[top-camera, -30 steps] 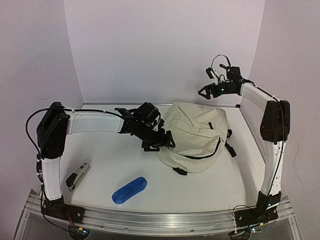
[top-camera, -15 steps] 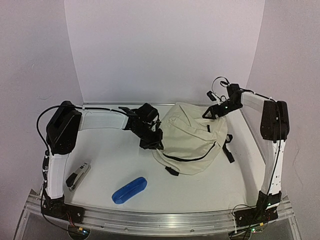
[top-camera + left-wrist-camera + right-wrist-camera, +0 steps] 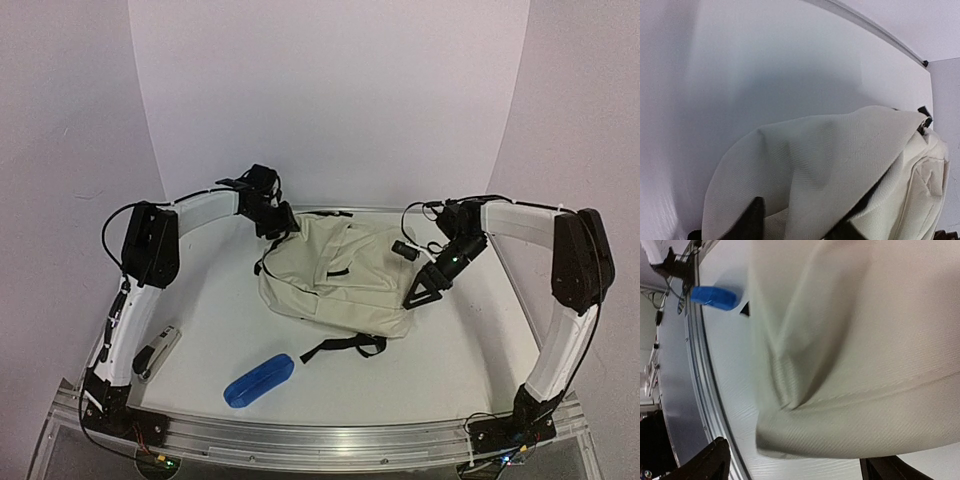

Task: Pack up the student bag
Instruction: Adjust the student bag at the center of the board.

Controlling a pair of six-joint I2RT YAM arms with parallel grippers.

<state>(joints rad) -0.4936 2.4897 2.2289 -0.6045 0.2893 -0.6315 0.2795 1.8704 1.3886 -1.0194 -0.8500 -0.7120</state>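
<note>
The student bag (image 3: 340, 280) is lying crosswise, the right hand (image 3: 420, 292) straddling its right edge with fingers apart, the left hand (image 3: 275, 225), grip unclear, touching its far-left corner.

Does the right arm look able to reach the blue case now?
Probably yes: its claw is open at the bag edge, and the case lies uncovered nearer the front, only a strap between.

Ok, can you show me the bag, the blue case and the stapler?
student bag (image 3: 340, 285), top view, middle of its cream fabric.
blue case (image 3: 259, 380), top view, its middle.
stapler (image 3: 156, 352), top view, its middle.
</note>
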